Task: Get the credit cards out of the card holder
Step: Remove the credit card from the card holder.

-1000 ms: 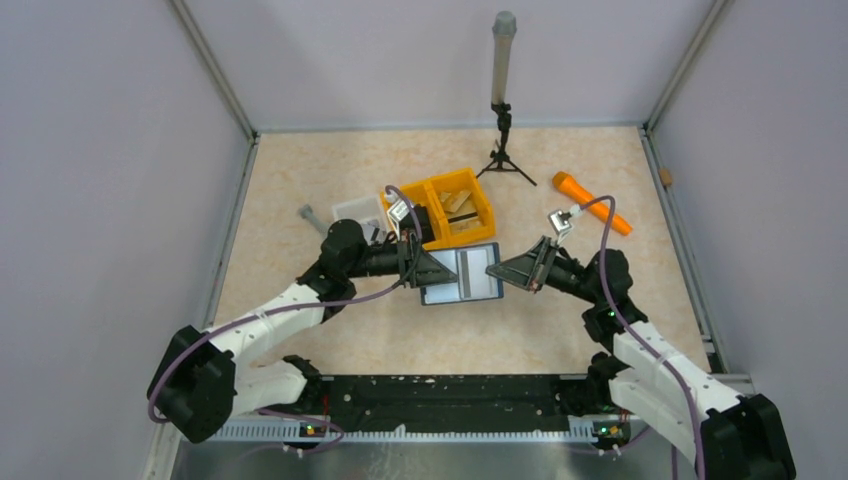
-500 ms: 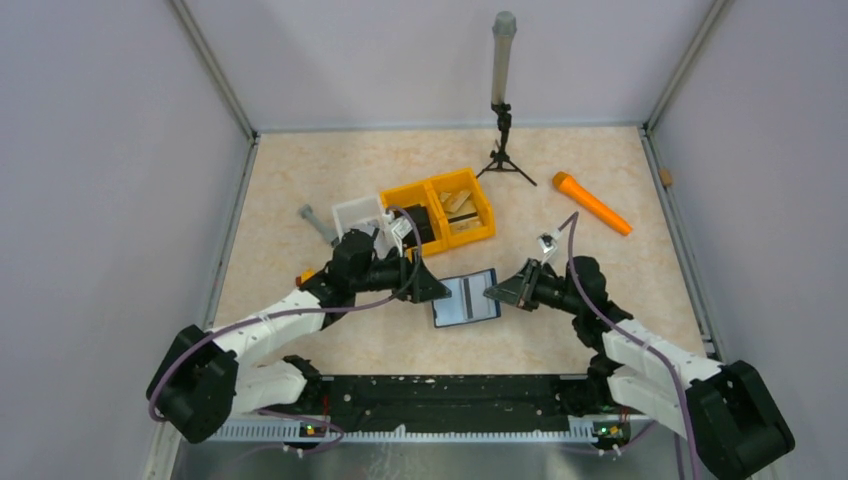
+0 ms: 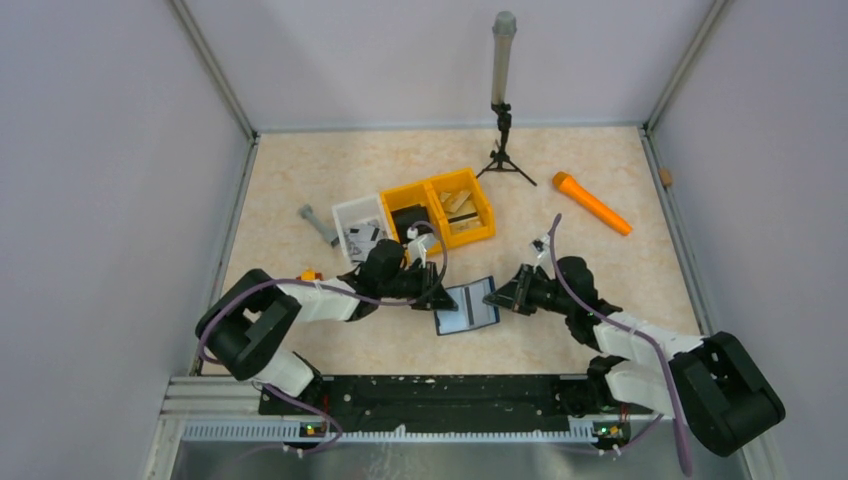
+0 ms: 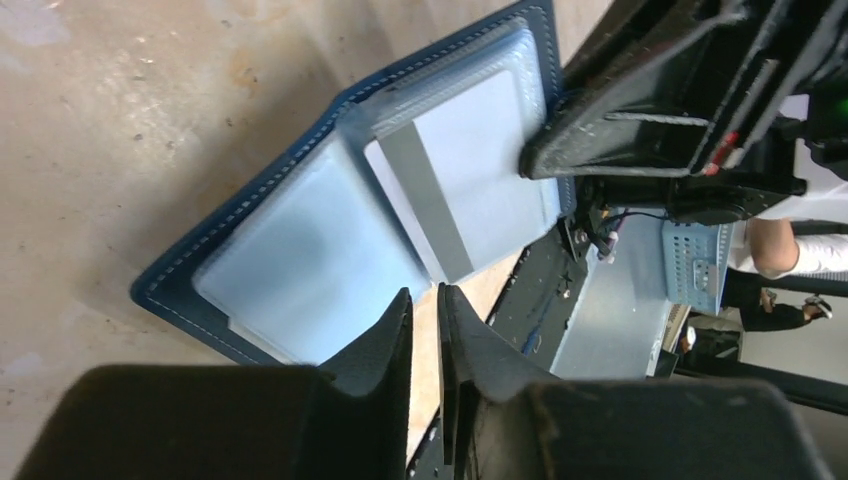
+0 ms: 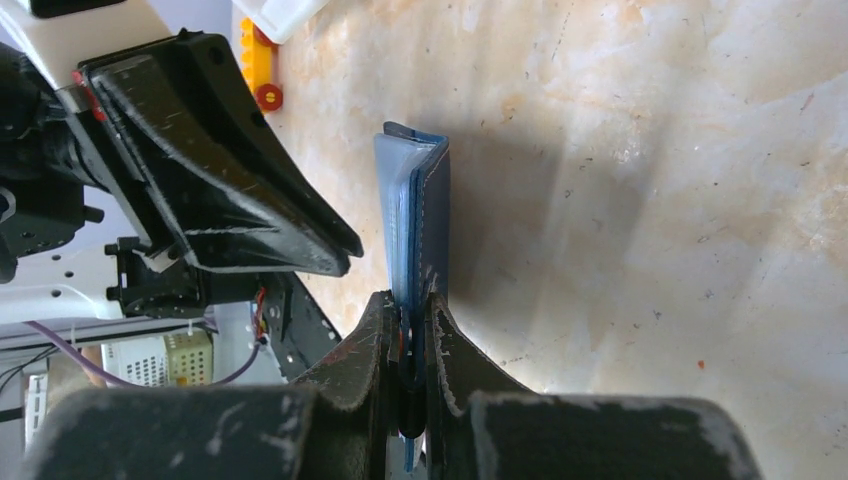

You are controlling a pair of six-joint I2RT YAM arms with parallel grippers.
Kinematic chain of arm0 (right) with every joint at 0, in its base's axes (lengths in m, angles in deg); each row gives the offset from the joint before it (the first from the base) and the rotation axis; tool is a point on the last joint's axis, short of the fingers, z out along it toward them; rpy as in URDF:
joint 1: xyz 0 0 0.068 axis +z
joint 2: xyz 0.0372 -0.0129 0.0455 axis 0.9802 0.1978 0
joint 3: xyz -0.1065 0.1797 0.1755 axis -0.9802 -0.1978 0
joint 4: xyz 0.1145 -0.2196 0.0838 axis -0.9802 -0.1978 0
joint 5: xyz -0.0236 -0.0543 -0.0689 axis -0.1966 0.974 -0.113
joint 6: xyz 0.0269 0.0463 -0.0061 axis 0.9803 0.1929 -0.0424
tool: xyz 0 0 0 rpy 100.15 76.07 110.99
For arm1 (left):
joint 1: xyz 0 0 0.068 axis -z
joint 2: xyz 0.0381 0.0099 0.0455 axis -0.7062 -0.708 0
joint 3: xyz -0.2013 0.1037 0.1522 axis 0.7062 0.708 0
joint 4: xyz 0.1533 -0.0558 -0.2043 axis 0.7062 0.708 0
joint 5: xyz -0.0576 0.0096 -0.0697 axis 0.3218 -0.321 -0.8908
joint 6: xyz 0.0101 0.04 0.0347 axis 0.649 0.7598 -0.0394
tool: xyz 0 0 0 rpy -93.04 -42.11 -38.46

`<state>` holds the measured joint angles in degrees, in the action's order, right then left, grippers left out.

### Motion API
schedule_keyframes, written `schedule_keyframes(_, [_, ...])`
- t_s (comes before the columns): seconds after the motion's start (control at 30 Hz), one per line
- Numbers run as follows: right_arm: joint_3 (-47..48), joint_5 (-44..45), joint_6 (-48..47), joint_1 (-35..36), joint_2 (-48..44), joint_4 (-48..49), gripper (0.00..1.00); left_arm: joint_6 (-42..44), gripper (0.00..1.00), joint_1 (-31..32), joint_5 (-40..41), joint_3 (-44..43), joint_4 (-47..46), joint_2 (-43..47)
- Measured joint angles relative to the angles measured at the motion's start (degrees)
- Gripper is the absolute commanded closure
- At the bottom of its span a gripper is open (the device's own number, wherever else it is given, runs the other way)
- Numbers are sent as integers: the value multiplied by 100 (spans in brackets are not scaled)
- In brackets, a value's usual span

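Navy outside and pale grey-blue inside, the card holder (image 3: 466, 308) is spread open near the middle of the tabletop (image 3: 300, 170), a little toward the near edge, between the two arms. The right gripper (image 3: 492, 293) has it by the rim of one half, fingers (image 5: 455, 345) pressed tight onto the stitched edge. From that wrist the holder shows edge-on, its shadow thrown on the surface beside it, and I cannot tell whether any corner of it rests there. A silvery-grey credit card (image 4: 470, 170) with a darker stripe sits in the pocket of the half the right gripper holds; the other half shows only a pale pocket face. The left gripper (image 4: 422, 298) comes in from the opposite side, its fingers (image 4: 375, 345) drawn to a narrow slit right at the holder's edge by the fold; whether they pinch anything I cannot tell. Farther back stand a yellow two-compartment bin (image 3: 472, 237) with a black block (image 3: 408, 218) in one compartment and a white tray (image 3: 345, 207) just beside it. An orange rod (image 3: 592, 203) lies toward the right edge. By the far edge a tripod (image 3: 503, 160) carries a grey tube (image 3: 501, 60).
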<state>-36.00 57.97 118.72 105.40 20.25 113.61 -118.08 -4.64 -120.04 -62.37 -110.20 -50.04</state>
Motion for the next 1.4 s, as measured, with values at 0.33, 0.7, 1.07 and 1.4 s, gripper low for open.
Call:
schedule_keyframes(0.33, [-61, -4, -94, 15, 50, 96, 99, 57, 99, 24, -74, -164, -396, -903])
schedule_keyframes(0.7, [-310, 52, -160, 20, 96, 177, 73, 282, 99, 96, 26, -295, -170, -1034])
schedule_keyframes(1.07, [-455, 179, -153, 20, -155, 149, 75, 627, 100, 297, 251, -789, 651, -1279])
schedule_keyframes(1.4, [-684, 326, 122, 17, -455, 188, 78, 737, 100, 343, 315, -859, 798, -1281])
